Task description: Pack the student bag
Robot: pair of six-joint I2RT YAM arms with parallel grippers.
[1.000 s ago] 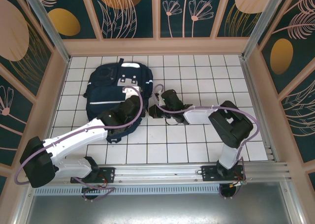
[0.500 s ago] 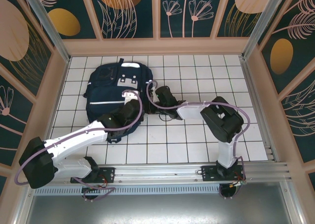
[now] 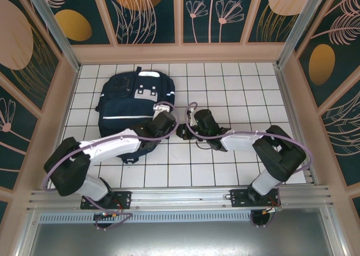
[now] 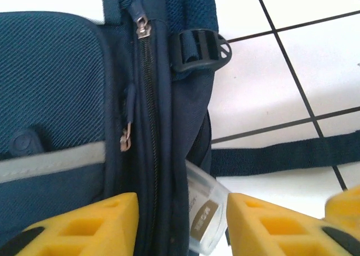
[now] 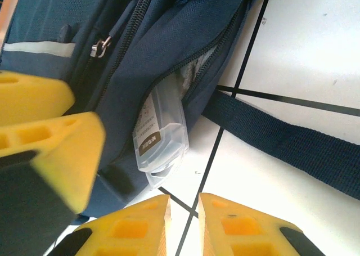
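Note:
The student bag point(image 3: 126, 98) lies flat on the white tiles at the back left, navy with a pale stripe. A clear plastic box point(image 5: 160, 135) with a brown label sticks halfway out of the zip opening in its side. My left gripper point(image 4: 181, 228) is open, its yellow fingers point(image 4: 84, 225) straddling the bag's edge and the clear box point(image 4: 207, 214). In the top view the left gripper point(image 3: 170, 122) is at the bag's lower right corner. My right gripper point(image 5: 183, 228) hovers just short of the box, jaws a narrow gap apart with nothing between. From above, the right gripper point(image 3: 181, 131) faces the left one.
A dark webbing strap point(image 5: 281, 138) of the bag trails over the tiles to the right of the box. A black buckle point(image 4: 199, 50) sits on the bag's side further up. Wooden walls point(image 3: 180, 53) ring the tiled floor, and both arms meet at mid-table.
The left jaws have opened from shut at the bag's side. The right gripper swung up toward the bag, then back down to the box, parting slightly. The left arm's elbow moved inward.

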